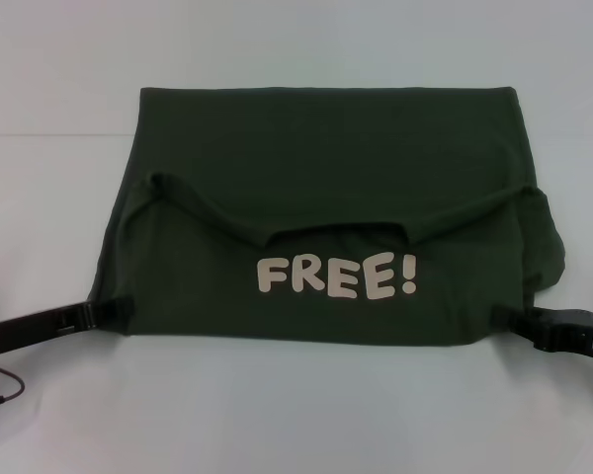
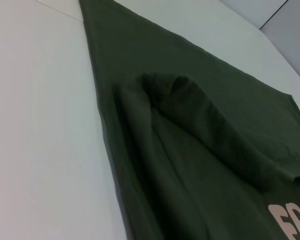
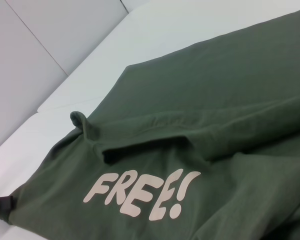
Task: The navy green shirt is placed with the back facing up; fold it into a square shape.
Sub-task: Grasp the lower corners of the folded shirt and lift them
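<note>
The navy green shirt [image 1: 326, 168] [image 2: 190, 125] [image 3: 230, 90] lies on the white table, its collar end folded over away from me. The pale "FREE!" lettering [image 1: 336, 275] [image 3: 140, 192] faces up on that flap. My left gripper [image 1: 124, 311] lies low at the flap's near left corner and is closing on the cloth there. At the near right corner, my right gripper [image 1: 502, 318] is shut on the cloth. The near edge runs straight between them. A sleeve bulges out on the right side [image 1: 549, 242].
White table [image 1: 296, 415] surrounds the shirt, with bare surface in front and on both sides. A thin dark cable [image 1: 2, 393] curls at the near left corner. A grey wall panel [image 3: 35, 45] stands beyond the table's far edge.
</note>
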`<state>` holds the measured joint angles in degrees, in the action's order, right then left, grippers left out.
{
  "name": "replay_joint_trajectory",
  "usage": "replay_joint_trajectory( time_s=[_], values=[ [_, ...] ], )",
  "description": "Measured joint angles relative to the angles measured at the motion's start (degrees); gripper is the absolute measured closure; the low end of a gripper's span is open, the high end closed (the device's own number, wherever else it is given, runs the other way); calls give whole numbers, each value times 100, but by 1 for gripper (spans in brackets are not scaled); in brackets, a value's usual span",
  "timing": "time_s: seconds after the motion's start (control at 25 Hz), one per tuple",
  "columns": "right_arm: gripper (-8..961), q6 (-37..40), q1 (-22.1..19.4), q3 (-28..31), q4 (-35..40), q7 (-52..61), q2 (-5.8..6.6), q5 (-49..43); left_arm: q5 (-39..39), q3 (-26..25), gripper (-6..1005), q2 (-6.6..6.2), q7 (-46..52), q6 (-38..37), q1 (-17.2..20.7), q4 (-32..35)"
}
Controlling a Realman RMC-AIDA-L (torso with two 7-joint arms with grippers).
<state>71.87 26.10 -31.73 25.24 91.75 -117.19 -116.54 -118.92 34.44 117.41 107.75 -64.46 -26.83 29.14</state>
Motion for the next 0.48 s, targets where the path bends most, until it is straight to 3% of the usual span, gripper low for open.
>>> replay_joint_trajectory(
  time_s=[0.32, 0.44, 0.48],
  values=[
    [909, 123, 0, 0, 40, 153, 60, 0, -3, 11, 807, -85, 15, -88, 2, 15],
    [917, 222, -19, 0, 45, 255, 124, -4, -104, 11, 966, -135, 78, -226, 4, 15],
    [920, 283, -33, 0, 48, 276, 144, -17, -200, 10, 966, -165, 166, -297, -4, 26]
  ],
)
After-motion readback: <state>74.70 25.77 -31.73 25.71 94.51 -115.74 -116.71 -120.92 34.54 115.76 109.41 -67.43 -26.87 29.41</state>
